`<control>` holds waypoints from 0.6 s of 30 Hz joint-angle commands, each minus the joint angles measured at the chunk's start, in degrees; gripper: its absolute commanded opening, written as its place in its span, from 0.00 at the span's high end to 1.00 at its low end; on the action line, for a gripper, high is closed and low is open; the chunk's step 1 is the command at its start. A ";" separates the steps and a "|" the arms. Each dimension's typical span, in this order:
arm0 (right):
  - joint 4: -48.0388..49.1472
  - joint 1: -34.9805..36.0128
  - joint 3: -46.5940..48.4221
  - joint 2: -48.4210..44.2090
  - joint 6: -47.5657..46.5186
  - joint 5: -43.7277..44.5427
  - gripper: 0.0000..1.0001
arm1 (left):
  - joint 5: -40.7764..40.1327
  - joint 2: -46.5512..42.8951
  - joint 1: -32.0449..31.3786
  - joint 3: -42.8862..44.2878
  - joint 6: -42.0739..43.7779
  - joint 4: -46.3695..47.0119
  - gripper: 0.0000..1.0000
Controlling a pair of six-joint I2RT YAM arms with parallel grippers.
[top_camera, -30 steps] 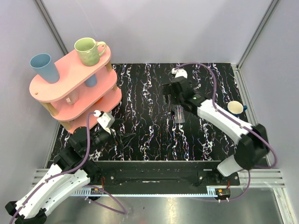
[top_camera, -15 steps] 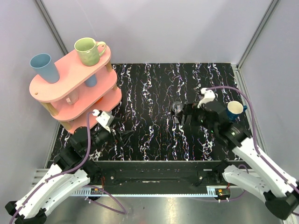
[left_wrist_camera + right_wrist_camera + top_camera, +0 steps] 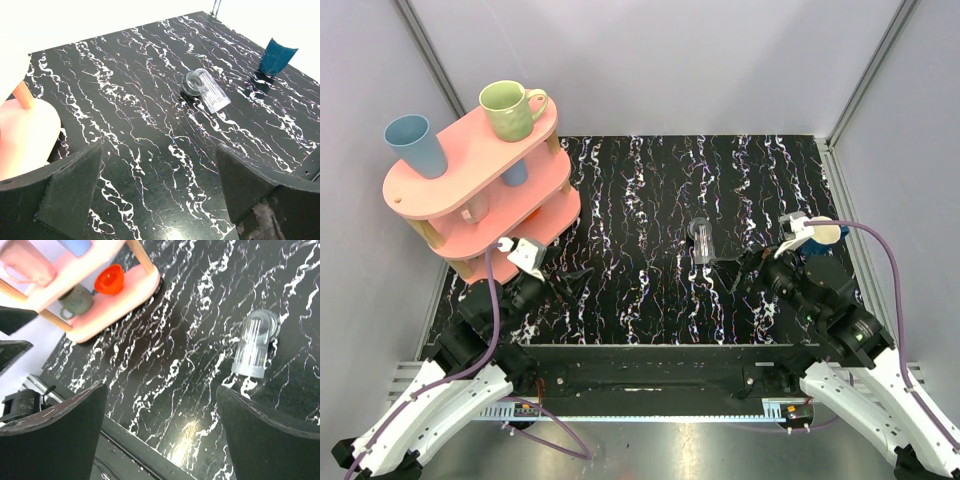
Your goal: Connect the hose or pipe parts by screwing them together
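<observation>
Top external view: the hose or pipe parts (image 3: 701,240) are seen lying together as one short piece near the middle of the black marbled surface (image 3: 640,180), touched by neither arm. The long axis is laid roughly far-to-near, with the dark ring end pointed toward the far wall and the clear flared end pointed toward the arm bases (angled slightly toward the right arm). Whether the thread is fully seated cannot be told. The left end effector (image 3: 568,278) is held low over the surface beside the pink shelf (image 3: 470,185), jaws spread wide and empty. The right end effector (image 3: 742,272) is held just right of the piece, near a dark blue cup (image 3: 825,232), likewise spread apart with nothing between its fingers.
</observation>
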 commanded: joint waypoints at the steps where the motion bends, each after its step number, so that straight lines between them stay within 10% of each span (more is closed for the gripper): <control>1: 4.51 -0.08 0.09 -2.49 -1.02 0.47 0.00 | -3.00 0.21 0.04 1.26 0.53 1.34 0.01; 18: 4.24 -0.17 -0.09 -1.35 -1.64 -0.41 0.00 | -3.27 0.04 0.04 1.18 0.53 1.43 0.01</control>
